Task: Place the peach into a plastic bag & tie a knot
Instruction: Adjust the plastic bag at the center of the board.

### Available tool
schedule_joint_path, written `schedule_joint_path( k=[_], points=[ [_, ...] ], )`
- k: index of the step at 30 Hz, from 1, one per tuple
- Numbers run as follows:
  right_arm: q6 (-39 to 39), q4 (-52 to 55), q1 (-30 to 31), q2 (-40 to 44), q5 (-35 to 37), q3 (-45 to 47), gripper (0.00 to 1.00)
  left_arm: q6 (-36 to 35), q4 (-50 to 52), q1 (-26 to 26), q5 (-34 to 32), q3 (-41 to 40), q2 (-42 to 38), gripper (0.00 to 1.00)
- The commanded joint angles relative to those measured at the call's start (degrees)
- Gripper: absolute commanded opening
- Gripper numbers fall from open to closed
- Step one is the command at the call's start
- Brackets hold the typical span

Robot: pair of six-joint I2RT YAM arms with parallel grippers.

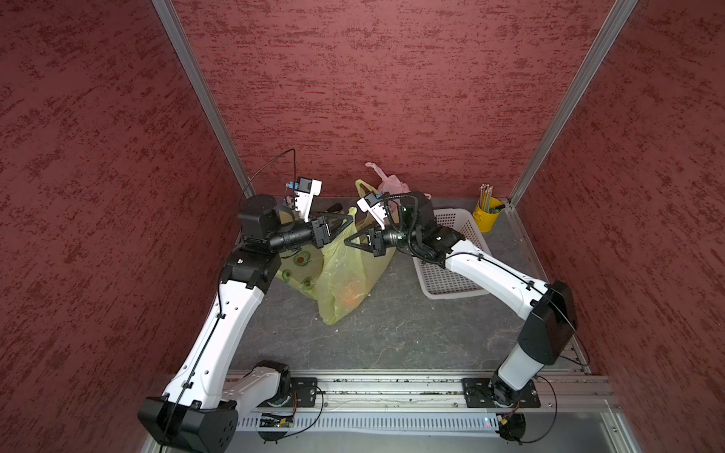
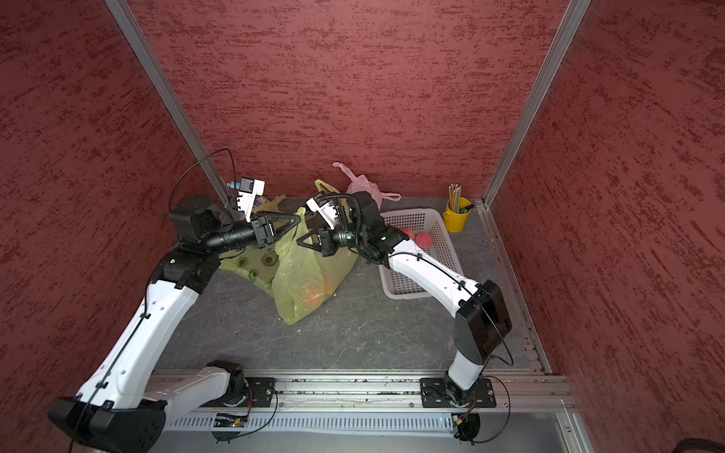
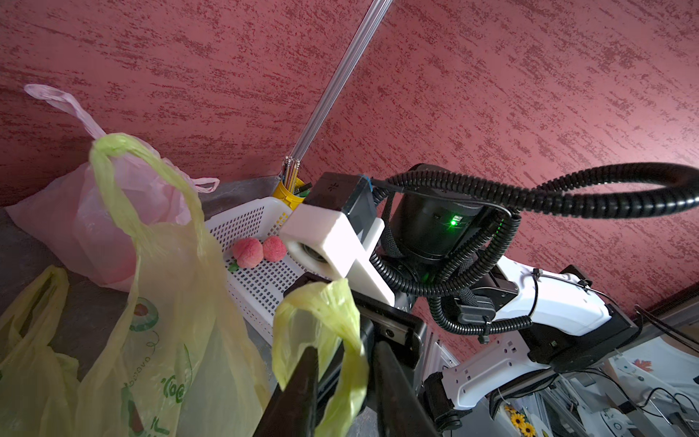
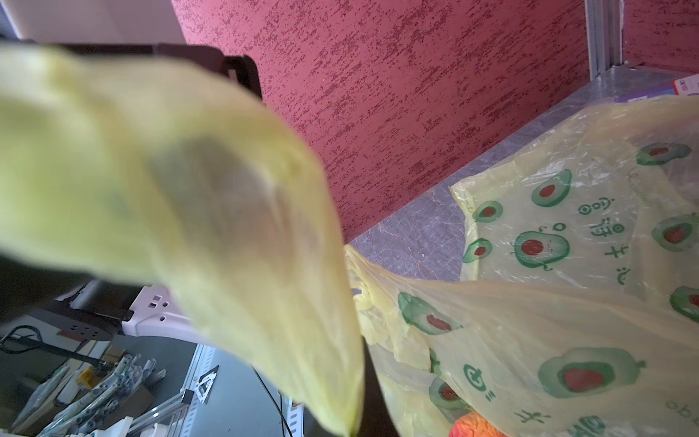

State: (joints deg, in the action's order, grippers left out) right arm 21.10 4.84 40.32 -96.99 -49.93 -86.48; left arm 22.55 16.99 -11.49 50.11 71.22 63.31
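The peach (image 1: pixel 350 295) sits low in the bag (image 1: pixel 333 266) on the table (image 1: pixel 392 333); one handle (image 3: pixel 321 302) rises to the right gripper (image 1: pixel 347 242), clamped shut on it, and passes loosely through the slightly parted left gripper (image 1: pixel 351 220) just beside, the other handle (image 1: pixel 363 187) standing free behind them.

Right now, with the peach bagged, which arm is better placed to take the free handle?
Probably the right: the free handle rises beside the right gripper's wrist, while the left gripper has the other handle looped over a finger. The right, shut on the yellow bag, must release first.
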Motion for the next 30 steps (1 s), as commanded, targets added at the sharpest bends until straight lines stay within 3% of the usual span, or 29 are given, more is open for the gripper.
schedule_joint_path(
  k=[1, 3, 8, 12, 15, 18, 21, 23, 30],
  points=[
    [-1.26, 0.89, 0.30, 1.43, 1.02, 0.62, 0.00, -1.06, 0.74, -0.64, -0.47, 1.71, 0.34, 0.11],
    [-1.73, 1.34, 0.29, 1.56, 1.55, 1.04, 0.00, -1.01, 0.89, -0.60, -2.09, 1.80, 0.15, 0.00],
    [-2.75, 1.57, 0.29, 2.55, 2.98, 3.60, 0.00, 0.61, 0.70, 0.79, -9.45, 2.94, -1.72, 0.00],
    [-3.25, 1.42, 0.29, 3.87, 4.49, 4.73, 0.02, 4.62, -2.56, 1.27, -8.60, 2.39, -1.92, 0.00],
    [-3.98, 2.03, 0.29, 5.01, 5.93, 4.69, 0.18, 7.22, -4.50, 1.19, -7.33, 1.59, -2.00, 0.00],
    [-4.78, 2.33, 0.29, 6.74, 7.94, 4.10, 0.52, 8.34, -5.72, 0.84, -6.16, 0.70, -2.40, 0.00],
    [-5.55, 3.08, 0.30, 8.41, 10.29, 2.68, 0.76, 8.71, -5.66, 0.61, -5.08, 0.48, -2.40, 0.00],
    [-5.84, 3.80, 0.29, 8.83, 11.48, 1.23, 0.84, 8.74, -5.43, 0.37, -5.01, 0.50, -2.27, 0.00],
    [-7.24, 7.12, 3.01, 8.62, 19.07, -4.52, 0.89, 9.36, -5.74, -1.37, -7.22, 0.40, -1.97, 0.00]
  ],
)
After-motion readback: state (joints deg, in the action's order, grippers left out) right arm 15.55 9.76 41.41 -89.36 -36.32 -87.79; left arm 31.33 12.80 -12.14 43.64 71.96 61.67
